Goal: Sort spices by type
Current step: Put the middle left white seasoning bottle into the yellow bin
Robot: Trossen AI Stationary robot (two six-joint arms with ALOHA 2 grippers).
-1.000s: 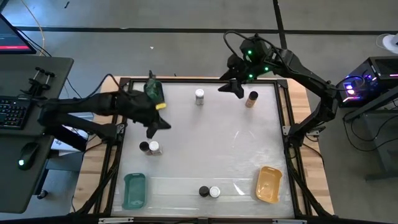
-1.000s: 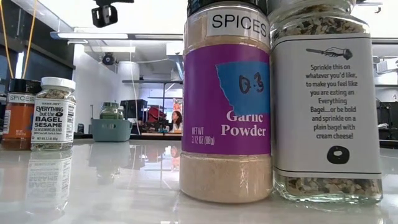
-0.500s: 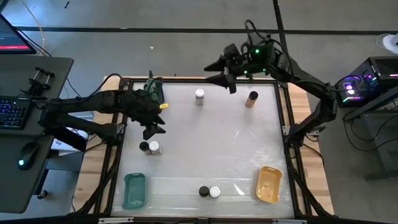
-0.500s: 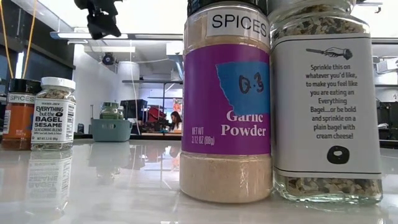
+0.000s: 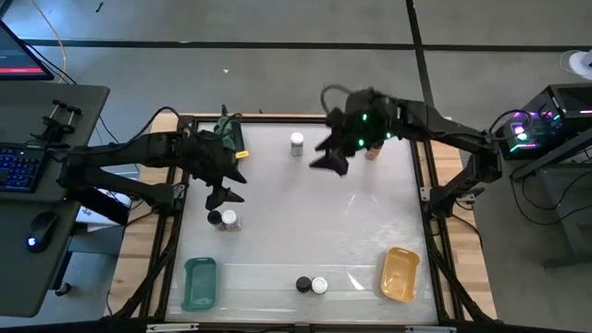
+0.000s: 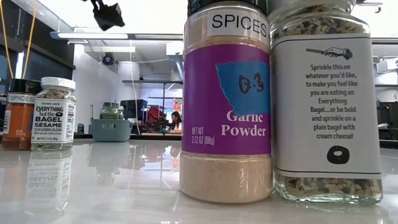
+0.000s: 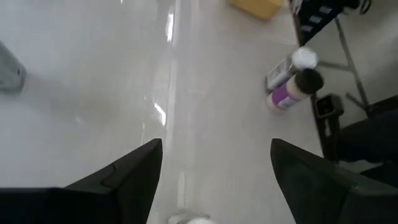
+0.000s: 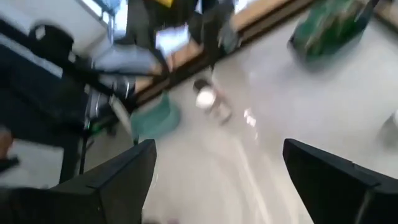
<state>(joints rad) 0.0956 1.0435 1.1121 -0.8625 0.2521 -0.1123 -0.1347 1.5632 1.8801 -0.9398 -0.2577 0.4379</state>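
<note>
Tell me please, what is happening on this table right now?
Two robot arms are sorting spice jars, and neither holds one. The left gripper hangs open above the pair of jars near the table's left edge. The right gripper hangs open over the table between the white-lidded jar and the brown-lidded jar.

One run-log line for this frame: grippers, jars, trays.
left gripper: open, above jar pair | right gripper: open, empty, near white-lid jar | teal tray, orange tray: empty
</note>
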